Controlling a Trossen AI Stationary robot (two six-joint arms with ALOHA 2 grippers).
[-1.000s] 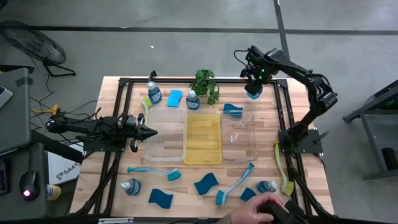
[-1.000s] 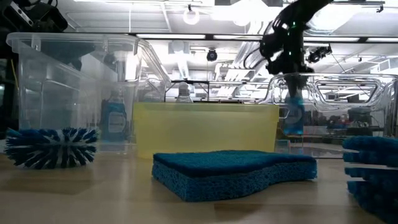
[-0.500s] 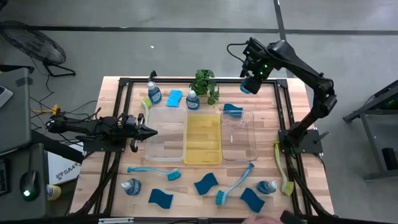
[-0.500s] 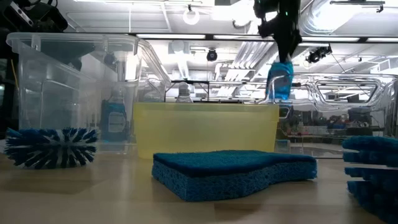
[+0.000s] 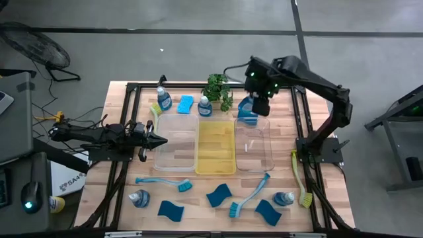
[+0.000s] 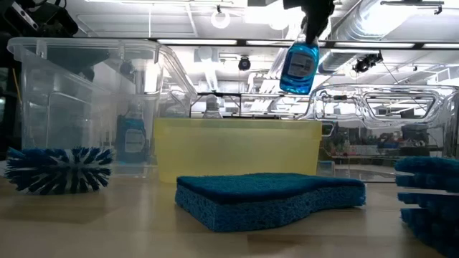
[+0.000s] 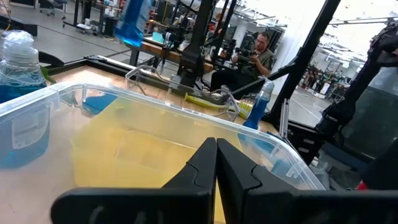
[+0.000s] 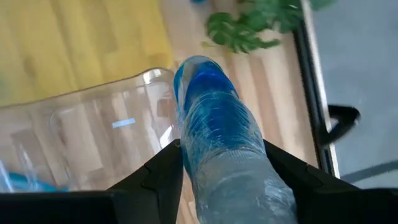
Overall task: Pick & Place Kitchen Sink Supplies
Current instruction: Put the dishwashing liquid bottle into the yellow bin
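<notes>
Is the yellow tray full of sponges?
No, the yellow tray shows only its bare bottom, with the sponges lying on the table.

partly readable print on the white box at the left; any print on the soap bottle (image 6: 299,66) seems too blurred

Grey concrete floor (image 5: 198,39), ceiling lights (image 6: 219,19), seated person (image 7: 258,53)
</notes>
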